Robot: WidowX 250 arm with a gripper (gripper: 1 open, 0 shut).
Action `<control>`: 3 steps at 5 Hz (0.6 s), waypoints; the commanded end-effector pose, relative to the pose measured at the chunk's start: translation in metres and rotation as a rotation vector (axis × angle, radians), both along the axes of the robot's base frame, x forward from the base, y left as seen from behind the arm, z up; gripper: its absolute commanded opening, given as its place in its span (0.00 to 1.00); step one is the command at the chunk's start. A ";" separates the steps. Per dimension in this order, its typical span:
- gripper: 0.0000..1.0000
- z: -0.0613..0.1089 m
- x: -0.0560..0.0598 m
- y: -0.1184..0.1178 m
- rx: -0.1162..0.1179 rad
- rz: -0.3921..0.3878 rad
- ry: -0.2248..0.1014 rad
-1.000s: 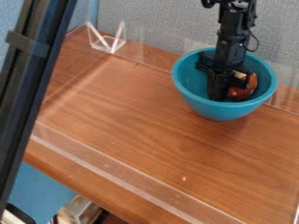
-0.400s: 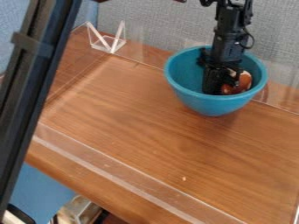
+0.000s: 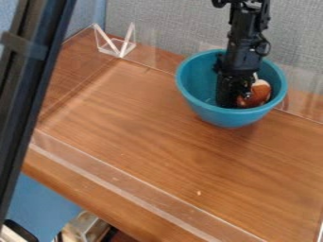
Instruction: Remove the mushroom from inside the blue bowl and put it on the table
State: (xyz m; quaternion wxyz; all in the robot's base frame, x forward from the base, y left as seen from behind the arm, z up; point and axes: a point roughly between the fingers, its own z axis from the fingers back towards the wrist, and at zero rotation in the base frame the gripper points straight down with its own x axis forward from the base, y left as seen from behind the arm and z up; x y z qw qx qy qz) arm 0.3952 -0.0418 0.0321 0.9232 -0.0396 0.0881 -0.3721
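The blue bowl (image 3: 202,95) stands on the table (image 3: 139,142) at the back right. My gripper (image 3: 240,97) points down into it, fingers together near the bowl's bottom. The mushroom (image 3: 260,92) shows as a reddish-brown cap against the right side of the fingertips, inside the bowl. The dark fingers hide its stem. Whether the fingers pinch the mushroom cannot be made out from this view.
Low clear acrylic walls (image 3: 151,59) run along the table's edges. A clear folded stand (image 3: 116,42) sits at the back left corner. A dark post (image 3: 32,85) crosses the left of the view in front of the table.
The bowl has slid a little to the left and toward the back, with the gripper and the mushroom staying inside it. The wrist has rolled.
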 end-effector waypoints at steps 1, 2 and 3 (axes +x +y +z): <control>0.00 0.020 0.005 0.006 -0.016 -0.058 -0.067; 0.00 0.015 0.007 0.014 -0.023 -0.098 -0.067; 0.00 0.013 0.002 0.018 -0.029 -0.118 -0.068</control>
